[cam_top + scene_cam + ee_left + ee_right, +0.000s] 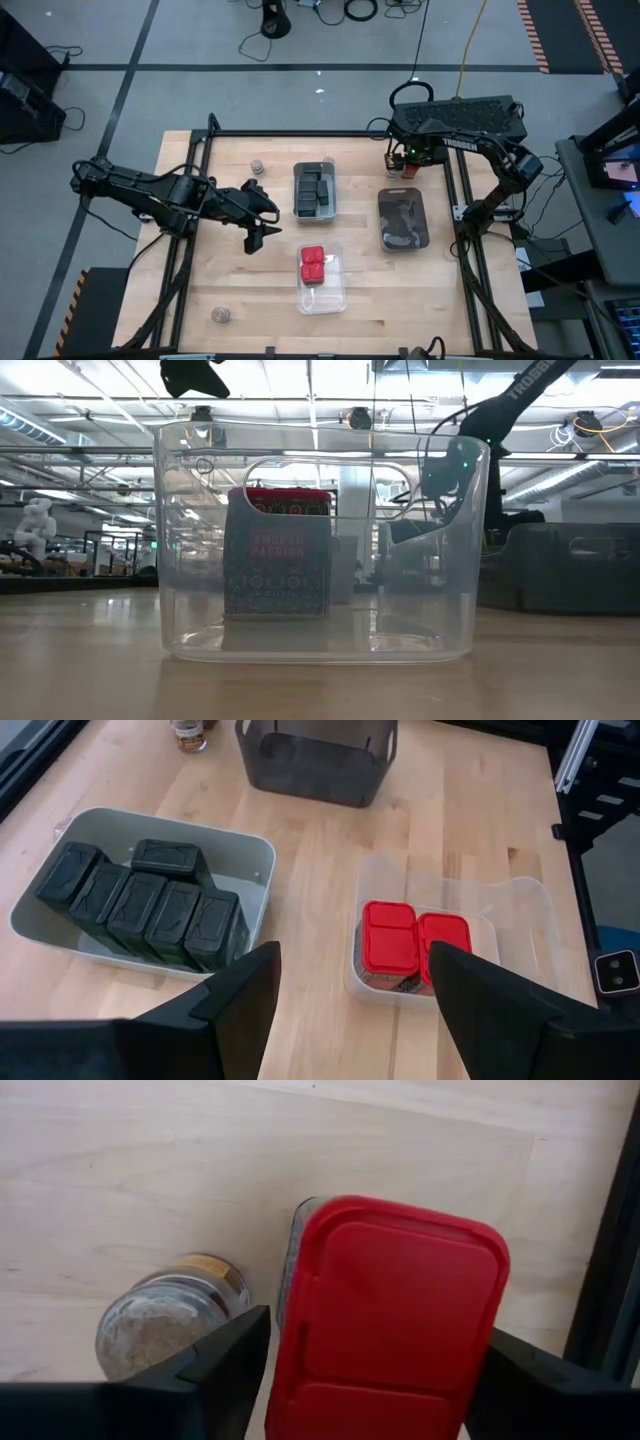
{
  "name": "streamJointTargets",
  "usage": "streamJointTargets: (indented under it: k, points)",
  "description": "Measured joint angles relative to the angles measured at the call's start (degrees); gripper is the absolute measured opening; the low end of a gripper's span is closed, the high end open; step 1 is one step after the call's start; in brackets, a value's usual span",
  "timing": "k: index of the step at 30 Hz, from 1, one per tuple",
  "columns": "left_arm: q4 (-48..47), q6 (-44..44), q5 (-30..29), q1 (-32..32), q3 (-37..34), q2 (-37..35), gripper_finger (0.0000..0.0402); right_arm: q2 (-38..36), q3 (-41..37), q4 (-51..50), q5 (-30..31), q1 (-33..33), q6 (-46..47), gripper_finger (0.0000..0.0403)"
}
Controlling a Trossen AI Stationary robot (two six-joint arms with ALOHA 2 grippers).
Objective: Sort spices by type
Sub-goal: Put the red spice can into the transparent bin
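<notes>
1. A clear plastic tray (322, 295) sits near the table's (240, 290) front edge, at its middle.
2. A grey tray (316, 210) lies toward the back edge.
3. A dark smoky tray (403, 222) sits toward the right edge.

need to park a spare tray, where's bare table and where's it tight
Free: the front right corner, in front of the dark tray and right of the clear tray with red blocks; also the front left stretch, apart from one small jar. Crowded: the middle, where the left gripper hovers beside the tray of black blocks, and the back right corner under the right gripper.
</notes>
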Motion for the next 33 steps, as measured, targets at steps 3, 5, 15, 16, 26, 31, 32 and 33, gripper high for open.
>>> streamJointTargets:
  k: [3,5,15,16,26,31,32,33]
  points:
    - [0.00,-0.02,0.00,0.00,0.00,0.00,0.0260,0.00,0.00,-0.12,-0.01,-0.02,-0.38,0.0229]
    - [0.00,-0.10,-0.01,0.00,0.00,0.00,0.0260,0.00,0.00,-0.08,-0.01,-0.02,-0.88,0.0198]
    - [0.00,-1.25,0.00,0.00,0.02,0.00,0.0260,0.02,7.17,-9.34,2.09,-0.35,-4.76,0.0189]
    - [0.00,-1.42,0.00,0.00,0.02,0.00,0.0260,0.02,8.83,-11.01,2.79,-0.35,-5.07,0.0189]
    - [0.24,-1.57,0.00,0.00,0.07,1.36,0.0260,0.02,23.92,-21.01,1.46,5.68,-11.65,0.0189]
    - [3.38,-1.50,0.00,0.00,0.07,4.53,0.0260,-1.87,27.73,-22.56,-1.26,12.60,-14.55,0.0189]
    - [4.81,-1.13,0.02,0.00,0.07,5.31,0.0260,-2.69,27.88,-22.02,-2.05,13.96,-14.87,0.0189]
    - [6.41,-0.38,0.02,0.00,0.07,6.12,0.0260,-3.39,28.00,-21.59,-2.64,15.55,-15.04,0.0189]
